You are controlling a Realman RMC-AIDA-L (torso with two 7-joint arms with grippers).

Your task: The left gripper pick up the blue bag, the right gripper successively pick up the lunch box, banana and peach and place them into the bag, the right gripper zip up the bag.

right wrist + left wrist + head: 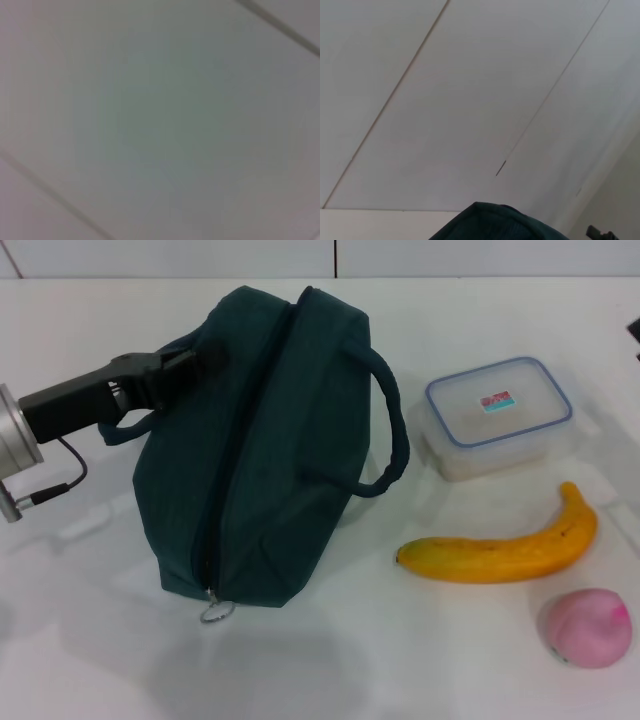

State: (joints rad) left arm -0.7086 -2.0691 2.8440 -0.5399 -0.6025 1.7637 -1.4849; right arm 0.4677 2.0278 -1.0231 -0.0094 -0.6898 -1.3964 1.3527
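On white table: blue bag lies lengthwise, zipper pull nearest robot; left gripper at handle, grip unclear.

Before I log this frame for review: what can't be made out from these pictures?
- Left pincer, head view: its tips are lost against the dark bag and handle, so the grip is unclear.
- Right pincer: only its tips show, at the head view's right edge; the right wrist view shows only a blurred pale surface.
- Bag's inside: hidden by its own fabric along the zipper.
- Lunch box label: too small to read.
- Left wrist view: the bag is cut off by the bottom edge.
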